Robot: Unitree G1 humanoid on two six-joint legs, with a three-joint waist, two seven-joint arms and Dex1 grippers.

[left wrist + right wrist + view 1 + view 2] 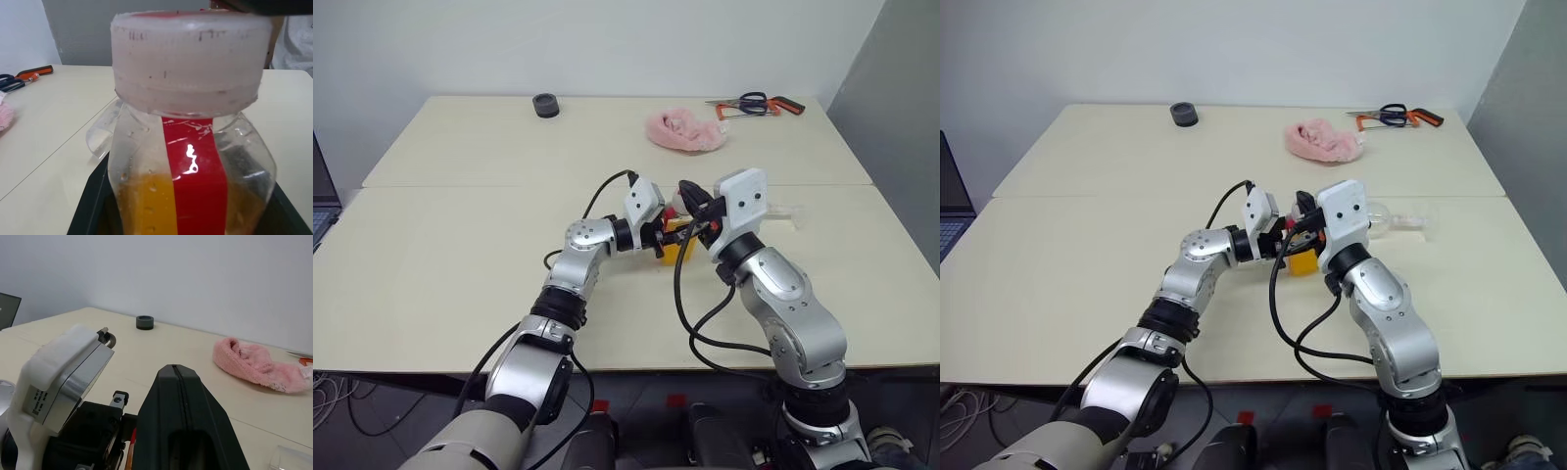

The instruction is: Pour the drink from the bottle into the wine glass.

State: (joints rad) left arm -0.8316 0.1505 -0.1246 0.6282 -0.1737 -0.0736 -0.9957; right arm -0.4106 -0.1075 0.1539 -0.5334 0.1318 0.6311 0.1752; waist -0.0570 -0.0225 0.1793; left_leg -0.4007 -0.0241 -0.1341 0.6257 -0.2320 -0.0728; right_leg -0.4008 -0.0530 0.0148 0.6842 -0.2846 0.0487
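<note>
My left gripper [664, 240] is shut on the bottle [190, 147], holding it upright just above the table's middle. The bottle is clear plastic with a red stripe and a whitish cap [188, 58]. The orange drink [144, 205] fills its lower part. My right gripper [177, 369] hovers right over the cap, and its black fingers are pressed together with nothing between them. The wine glass [1398, 217] appears to lie on its side on the table, just behind my right wrist, and it shows again behind the bottle [100, 137].
A pink cloth [683, 132] lies at the back right. Scissors and an orange-handled tool [754, 104] rest near the far right corner, and a small black roll [545, 105] sits at the back left. A laptop's edge [321, 206] shows on the left.
</note>
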